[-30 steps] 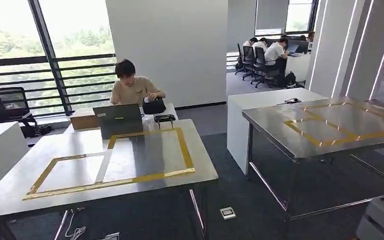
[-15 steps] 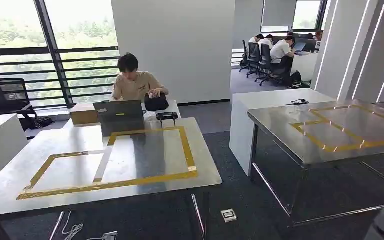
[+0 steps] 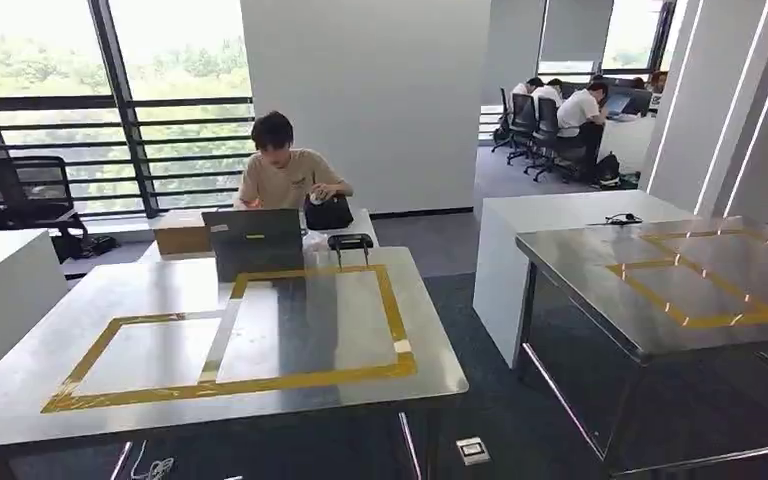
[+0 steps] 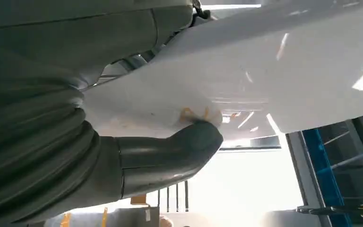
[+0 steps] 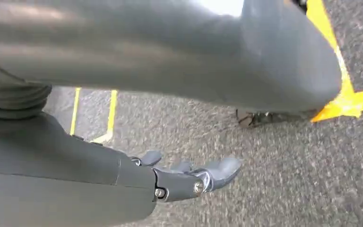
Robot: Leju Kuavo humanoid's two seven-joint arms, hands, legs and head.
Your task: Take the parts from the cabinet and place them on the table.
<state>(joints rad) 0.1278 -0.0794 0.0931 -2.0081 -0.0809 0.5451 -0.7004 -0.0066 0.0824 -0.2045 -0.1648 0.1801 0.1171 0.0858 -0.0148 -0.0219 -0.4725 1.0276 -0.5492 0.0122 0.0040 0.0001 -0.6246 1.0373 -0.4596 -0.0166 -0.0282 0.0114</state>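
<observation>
A steel table [image 3: 160, 290] with yellow tape rectangles stands straight ahead in the head view. In the left wrist view my left hand [image 4: 170, 156] presses its thumb against a large smooth white part [image 4: 264, 71] with faint orange marks; its other fingers are hidden behind the part. In the right wrist view my right hand [image 5: 184, 177] hangs over grey carpet, fingers stretched out and apart, holding nothing.
A person [image 3: 285, 170] sits behind the table's far edge with a laptop [image 3: 257, 242], a black bag [image 3: 328, 212] and a cardboard box [image 3: 182, 235]. A second taped steel table [image 3: 680, 270] and a white counter [image 3: 560, 215] stand to the right. Yellow tape lines [image 5: 350, 101] mark the carpet.
The whole head view has slid to the right and the near table looks a little closer, so the camera has turned left. The grey-white shape at the lower right has left the picture.
</observation>
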